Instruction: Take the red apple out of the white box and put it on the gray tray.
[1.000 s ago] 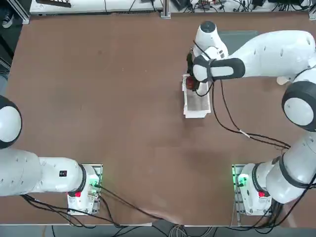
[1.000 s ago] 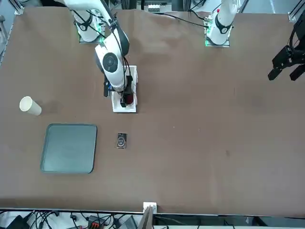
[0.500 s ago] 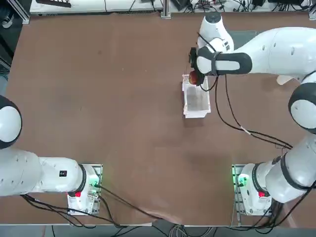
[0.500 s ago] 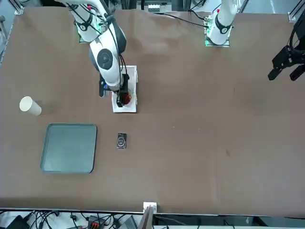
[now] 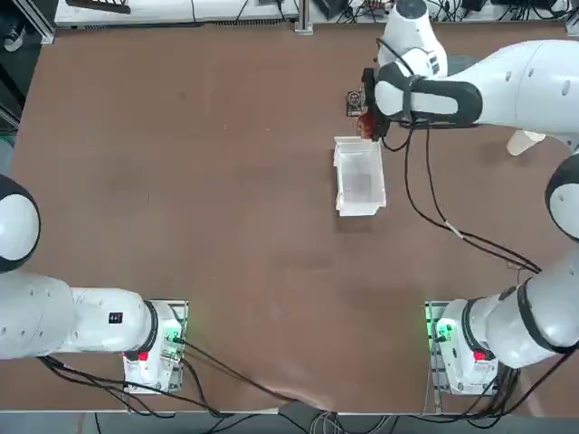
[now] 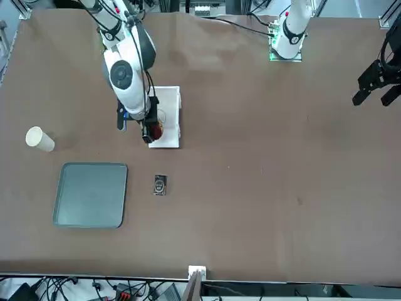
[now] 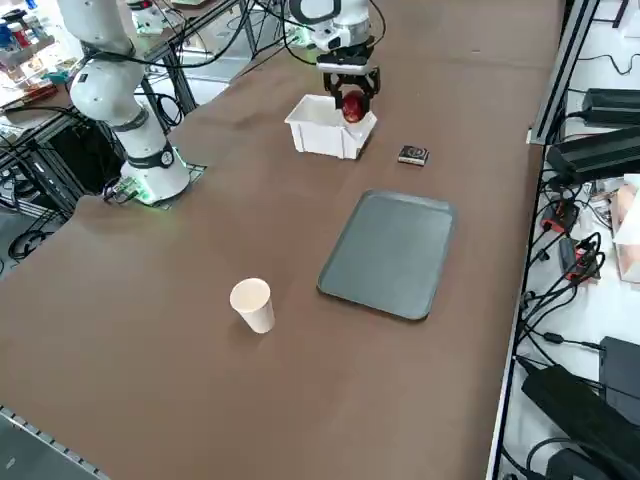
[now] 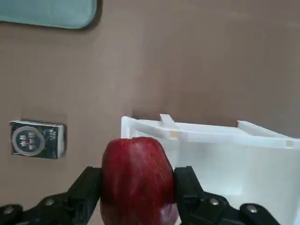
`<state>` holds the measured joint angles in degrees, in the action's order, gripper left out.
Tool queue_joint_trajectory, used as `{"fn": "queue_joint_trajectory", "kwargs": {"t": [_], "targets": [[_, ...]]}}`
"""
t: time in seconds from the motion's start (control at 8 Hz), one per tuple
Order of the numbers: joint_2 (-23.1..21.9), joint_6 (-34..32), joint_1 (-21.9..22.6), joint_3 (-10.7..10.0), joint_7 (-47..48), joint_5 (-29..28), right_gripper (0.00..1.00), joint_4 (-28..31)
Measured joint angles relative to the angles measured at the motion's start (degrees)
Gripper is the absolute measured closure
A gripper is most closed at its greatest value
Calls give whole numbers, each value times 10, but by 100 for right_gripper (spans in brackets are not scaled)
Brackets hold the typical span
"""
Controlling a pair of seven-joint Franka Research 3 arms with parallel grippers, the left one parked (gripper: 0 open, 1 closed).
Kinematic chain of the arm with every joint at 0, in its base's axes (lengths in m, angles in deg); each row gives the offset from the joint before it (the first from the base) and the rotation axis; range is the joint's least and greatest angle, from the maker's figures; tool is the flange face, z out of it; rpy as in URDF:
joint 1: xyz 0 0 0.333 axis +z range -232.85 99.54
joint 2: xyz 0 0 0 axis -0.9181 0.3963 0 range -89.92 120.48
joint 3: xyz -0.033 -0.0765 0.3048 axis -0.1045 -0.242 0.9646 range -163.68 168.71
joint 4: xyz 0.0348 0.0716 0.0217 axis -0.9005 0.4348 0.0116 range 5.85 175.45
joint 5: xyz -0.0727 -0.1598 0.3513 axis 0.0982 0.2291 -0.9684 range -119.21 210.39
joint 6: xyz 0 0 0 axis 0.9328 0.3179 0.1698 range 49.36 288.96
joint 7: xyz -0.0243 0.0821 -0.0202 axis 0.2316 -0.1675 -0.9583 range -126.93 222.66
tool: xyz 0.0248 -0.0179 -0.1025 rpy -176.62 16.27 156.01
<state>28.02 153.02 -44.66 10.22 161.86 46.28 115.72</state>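
You have a wide brown bench (image 6: 263, 188) in front of you, with cables and black equipment (image 7: 590, 400) along the edge that lies across from the robot's bases. Everything here is placed by the white box (image 5: 362, 176), and you go left to right as the front view shows it.

First comes the pale paper cup (image 6: 40, 139), well apart from the white box on the robot's right-hand side. It stands on the bench, its round end facing up.

Next you find the gray tray (image 6: 91, 200), lying flat, farther from the robot's bases than the white box and also off toward the robot's right.

Then comes your right claw (image 8: 138, 176), pointing down at the white box's far end, by the corner on the robot's right. Its two fingers are pinching the red apple (image 8: 136, 187), one on each side. The red apple sits between them, up by the white box's rim; you cannot tell whether it touches the wall.

Last, a small dark packet (image 6: 160, 185) with a round emblem on top lies near the white box, past its far end, apart from the gray tray.
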Motion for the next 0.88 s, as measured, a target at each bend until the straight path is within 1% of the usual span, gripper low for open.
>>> {"fn": "queue_joint_trajectory", "kwargs": {"t": [0.12, 0.38, 0.62, 0.88], "targets": [[-1, -22, -4, 0, -12, 1, 14, -15], [-1, -75, -23, 0, -64, 2, 14, -55], [-1, -87, -51, -2, -141, 3, 14, -75], [-1, -87, -81, -3, -239, 3, 14, -86]]}}
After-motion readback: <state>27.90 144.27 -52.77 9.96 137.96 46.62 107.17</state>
